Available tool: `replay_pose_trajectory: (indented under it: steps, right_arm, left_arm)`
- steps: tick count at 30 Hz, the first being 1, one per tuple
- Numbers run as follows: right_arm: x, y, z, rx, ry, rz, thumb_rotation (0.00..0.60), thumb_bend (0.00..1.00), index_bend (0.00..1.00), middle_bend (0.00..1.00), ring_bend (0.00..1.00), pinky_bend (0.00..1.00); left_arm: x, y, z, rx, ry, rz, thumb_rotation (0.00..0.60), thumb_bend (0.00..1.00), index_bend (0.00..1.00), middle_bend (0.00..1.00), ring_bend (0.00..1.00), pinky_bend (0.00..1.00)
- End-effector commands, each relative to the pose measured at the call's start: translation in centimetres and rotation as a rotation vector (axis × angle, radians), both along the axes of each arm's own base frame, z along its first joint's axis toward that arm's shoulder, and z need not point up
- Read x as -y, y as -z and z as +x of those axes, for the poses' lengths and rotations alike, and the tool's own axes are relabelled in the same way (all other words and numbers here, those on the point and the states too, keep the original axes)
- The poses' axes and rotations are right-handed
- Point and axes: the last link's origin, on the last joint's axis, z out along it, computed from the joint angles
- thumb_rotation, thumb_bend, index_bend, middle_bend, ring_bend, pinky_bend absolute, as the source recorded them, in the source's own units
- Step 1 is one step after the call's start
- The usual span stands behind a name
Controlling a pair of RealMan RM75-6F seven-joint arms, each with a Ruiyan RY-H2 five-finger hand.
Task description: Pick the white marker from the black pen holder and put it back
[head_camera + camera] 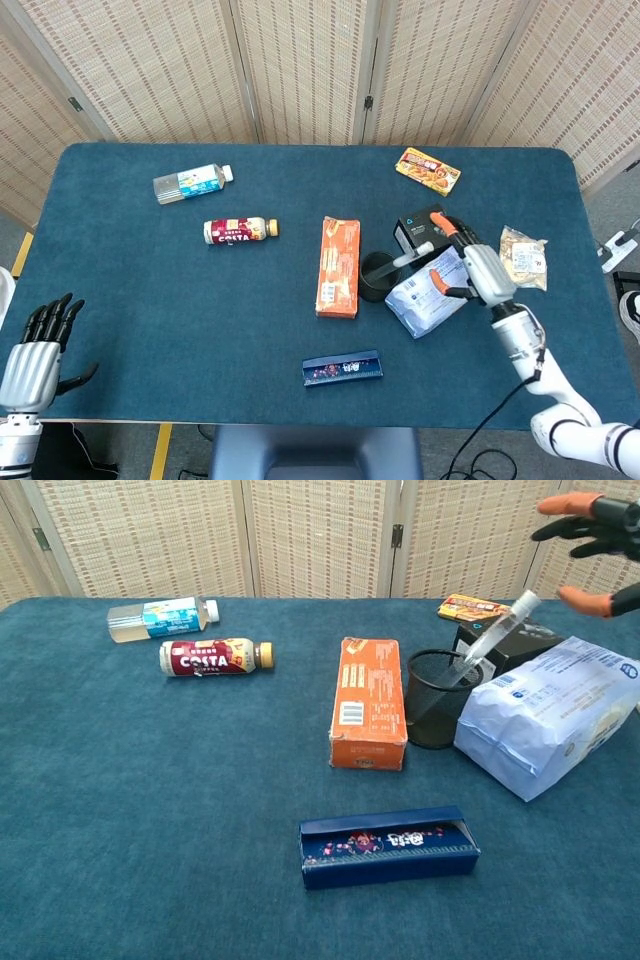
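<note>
A: Far left first — left hand (40, 345) at the table's near-left corner, dark fingers apart and pointing up, holding nothing.

B: Moving along the blue table (150, 300): clear bottle (192, 182) on its side near the back, then a Costa bottle (240, 230) lying just in front of it, cap to the right.

A: Centre now. Orange box (339, 266) lying flat, long side running front to back. Well in front of it, a dark blue box (343, 368) near the front edge.

B: And the pen holder?

A: Black pen holder (438, 698) upright just right of the orange box. White marker (490, 642) standing in it — lower end inside the mesh, top tilted to the right over the black box (508, 641) behind.

B: Touched by anything?

A: Nothing on it. Right hand (473, 270) just right of the marker and apart from it, over the pale blue bag (432, 298), orange-tipped fingers (565, 503) spread wide, holding nothing.

B: Rest of the right side?

A: Orange snack packet (428, 170) at the back, small snack bag (523, 258) beyond the hand, near the right edge.
</note>
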Motion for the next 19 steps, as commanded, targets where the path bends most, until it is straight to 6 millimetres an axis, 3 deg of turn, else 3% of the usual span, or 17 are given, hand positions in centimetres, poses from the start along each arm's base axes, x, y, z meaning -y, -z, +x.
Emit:
replay_pose_trajectory:
  steps: [1,8,14,19]
  right_arm:
    - [-5.0,-4.9,-2.9,-0.230,0.101,-0.124,0.600,0.40,0.00,0.10,0.00,0.07]
    - [-10.3,-7.2,-5.1,-0.329,0.187,-0.133,0.600,0.40,0.00,0.08,0.00,0.07]
    - [-14.1,-7.7,-6.3,-0.407,0.202,-0.201,0.600,0.40,0.00,0.08,0.00,0.07]
    - [-15.3,-7.8,-6.4,-0.375,0.206,-0.239,0.600,0.40,0.00,0.08,0.00,0.07]
  left_arm:
    - [-0.1,0.1,0.2,-0.002,0.007,-0.003,0.600,0.24,0.10,0.06,0.06,0.10]
    - [-0.2,0.0,0.9,-0.009,0.027,0.001,0.600,0.24,0.10,0.06,0.06,0.10]
    - [-0.1,-0.2,1.2,-0.025,0.032,-0.004,0.600,0.24,0.10,0.06,0.06,0.10]
    - [-0.1,-0.2,1.5,-0.023,0.039,0.001,0.600,0.24,0.10,0.06,0.06,0.10]
